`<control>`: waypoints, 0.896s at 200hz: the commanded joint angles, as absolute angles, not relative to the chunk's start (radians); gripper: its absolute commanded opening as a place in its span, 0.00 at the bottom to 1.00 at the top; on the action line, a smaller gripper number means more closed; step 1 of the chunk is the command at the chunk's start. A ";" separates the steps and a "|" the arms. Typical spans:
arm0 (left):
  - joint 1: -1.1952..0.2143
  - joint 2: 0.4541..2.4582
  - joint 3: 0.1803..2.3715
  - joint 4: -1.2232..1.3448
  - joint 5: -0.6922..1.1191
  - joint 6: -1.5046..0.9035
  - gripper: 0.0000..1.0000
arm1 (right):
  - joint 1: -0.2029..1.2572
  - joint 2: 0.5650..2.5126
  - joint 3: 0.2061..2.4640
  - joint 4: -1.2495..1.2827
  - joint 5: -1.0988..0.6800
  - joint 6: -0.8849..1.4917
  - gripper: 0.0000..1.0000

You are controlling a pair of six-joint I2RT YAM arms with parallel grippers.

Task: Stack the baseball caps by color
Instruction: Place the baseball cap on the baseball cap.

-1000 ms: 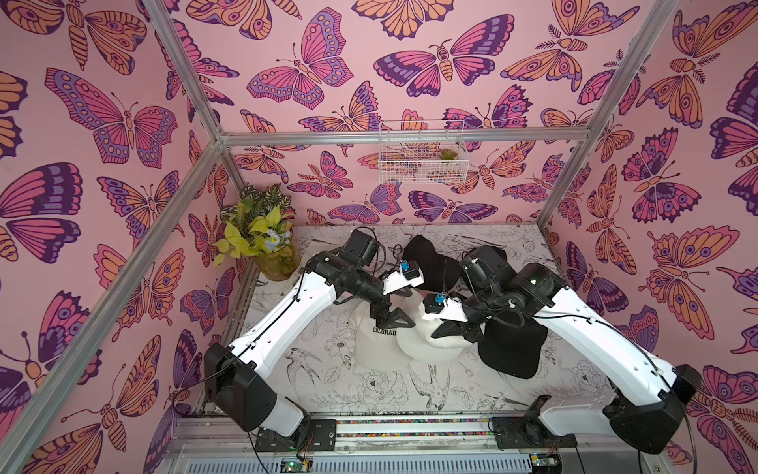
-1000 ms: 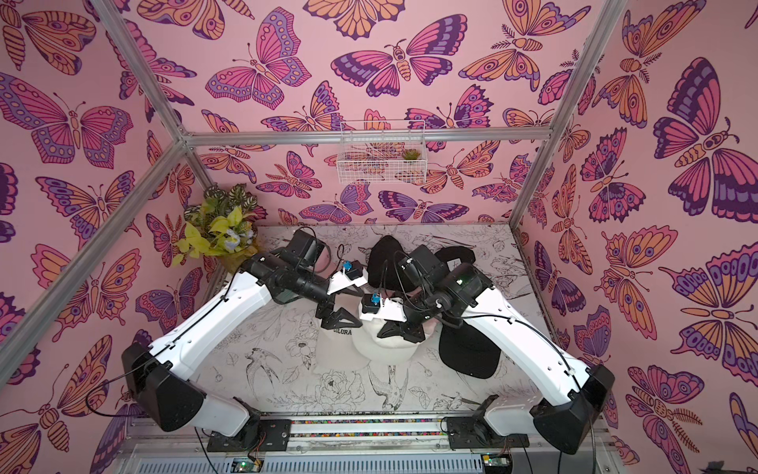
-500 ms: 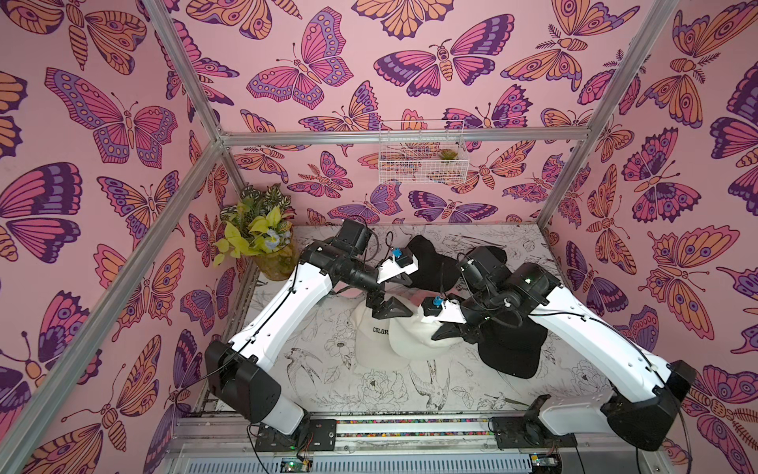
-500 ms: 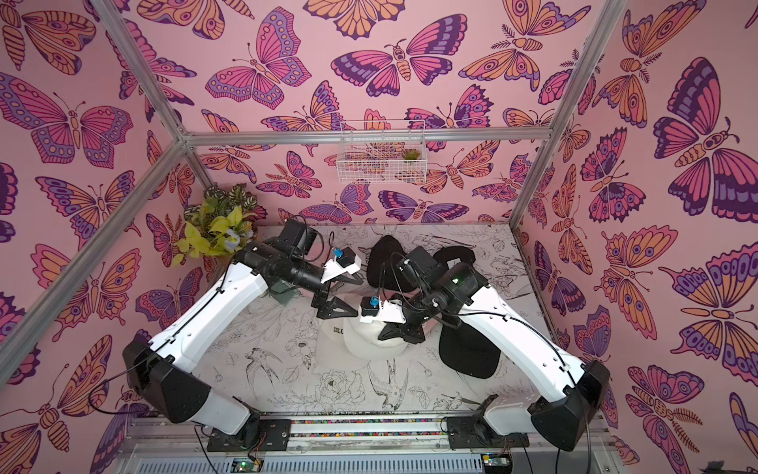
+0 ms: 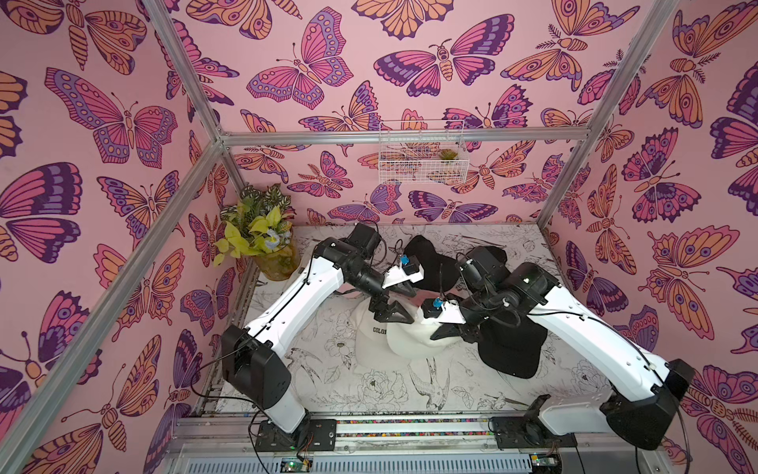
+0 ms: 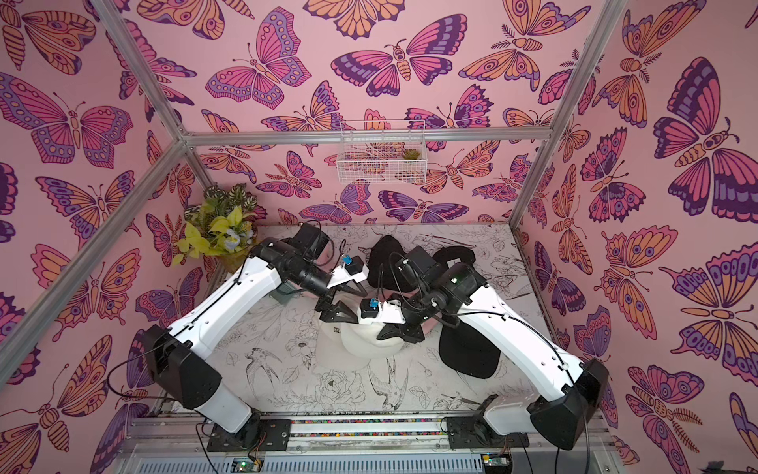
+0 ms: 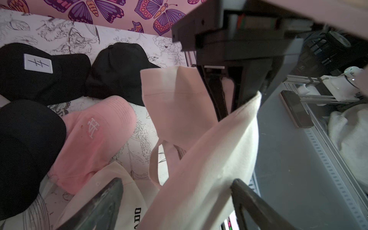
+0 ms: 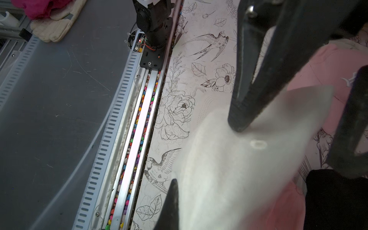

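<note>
Cream cap [image 5: 410, 344], nearest the front of the surface [image 5: 328, 369], is lifted at one edge by the right end effector [image 5: 434, 334], which is clamped tight on the fabric. Its lower part drapes over a lettered cap [image 5: 365, 342], also cream, that rests on the surface. Just right of them, partly under the right arm, sits a black cap [image 5: 510, 353].

The left end effector [image 5: 410, 305] is immediately behind the cream cap and a little to its left, above the lettered cap. Its fingers are spread wide and hold nothing. In the left wrist view the cream cap [image 7: 199, 159] runs down between those spread fingers [image 7: 99, 203] from the right end effector [image 7: 226, 107] that pinches it. Whether either finger touches the fabric I can't tell.

Behind the end effectors a pink cap [image 7: 95, 139] with a white logo lies on the surface, up against the near black cap. Farther back, two more black caps [image 5: 430, 262] sit side by side, one with a white patch [image 7: 37, 63]. A plant [image 5: 258, 242] stands in the far left corner, and a wire basket [image 5: 418, 154] hangs on the back wall.
</note>
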State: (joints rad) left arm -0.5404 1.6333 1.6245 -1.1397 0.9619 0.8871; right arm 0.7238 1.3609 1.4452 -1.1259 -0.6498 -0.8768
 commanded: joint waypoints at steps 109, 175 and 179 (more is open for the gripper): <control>-0.475 1.519 1.590 -1.224 1.113 1.034 0.00 | 0.695 1.349 1.387 -1.050 -0.709 -0.885 0.27; -0.396 1.460 1.578 -1.223 1.212 1.026 0.00 | 0.546 1.321 1.318 -1.048 -0.839 -0.971 0.42; -0.390 1.459 1.576 -1.223 1.219 1.026 0.00 | 0.536 1.322 1.317 -1.046 -0.850 -0.975 0.42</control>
State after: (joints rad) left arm -0.4198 1.4914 1.5936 -1.2049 1.1221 1.0187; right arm 0.5838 1.3354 1.3296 -1.0363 -0.7509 -0.9272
